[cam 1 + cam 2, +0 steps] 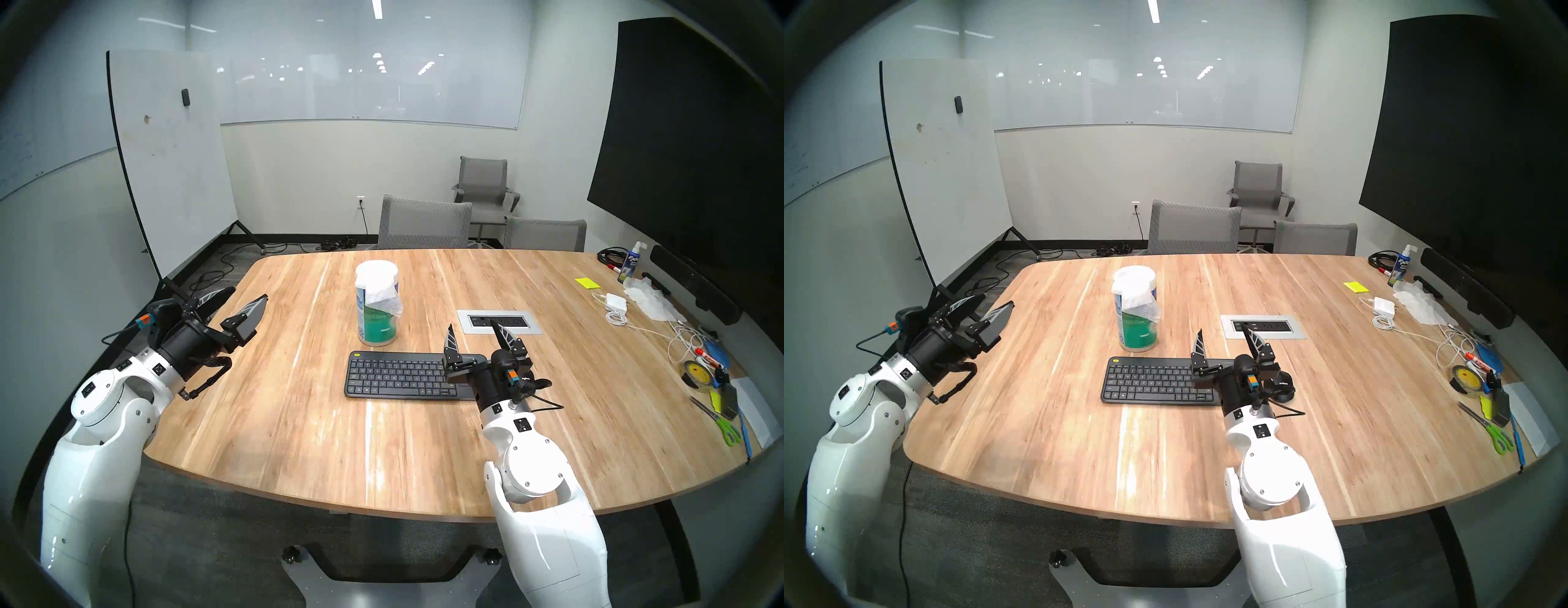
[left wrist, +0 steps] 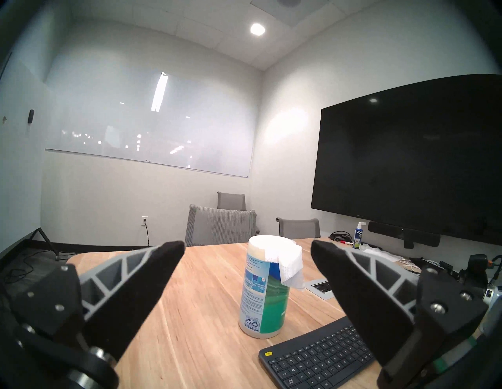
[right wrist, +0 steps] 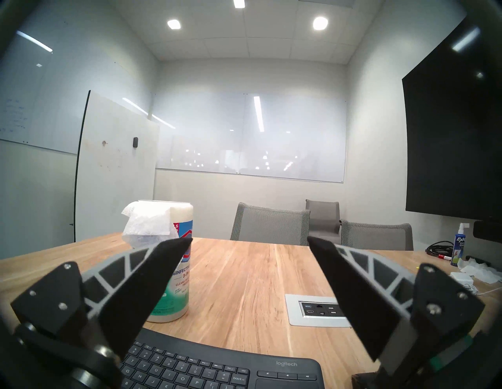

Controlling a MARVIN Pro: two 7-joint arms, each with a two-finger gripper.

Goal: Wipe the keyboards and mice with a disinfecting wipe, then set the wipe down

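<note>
A dark-grey keyboard (image 1: 399, 375) (image 1: 1153, 380) (image 2: 312, 361) (image 3: 217, 369) lies flat near the table's middle. Just right of it sits a black mouse (image 1: 1284, 387), mostly hidden behind my right wrist. Behind the keyboard stands a white-lidded blue-green canister (image 1: 376, 329) (image 1: 1135, 337). A white wipe (image 1: 384, 297) (image 1: 1140, 303) (image 2: 292, 269) (image 3: 146, 225) sticks out of its top and drapes down the side. My right gripper (image 1: 472, 325) (image 1: 1222, 330) (image 3: 250, 240) hovers open over the keyboard's right end, empty. My left gripper (image 1: 248, 295) (image 1: 995, 302) (image 2: 247, 244) hangs open and empty at the table's left edge.
A power outlet panel (image 1: 499, 321) is set into the wooden table (image 1: 297, 424). The far right holds a tissue heap (image 1: 649, 301), a charger (image 1: 616, 302), a spray bottle (image 1: 632, 263), tape and scissors (image 1: 721, 420). Grey chairs (image 1: 424, 223) stand behind; a whiteboard (image 1: 169, 170) leans at left.
</note>
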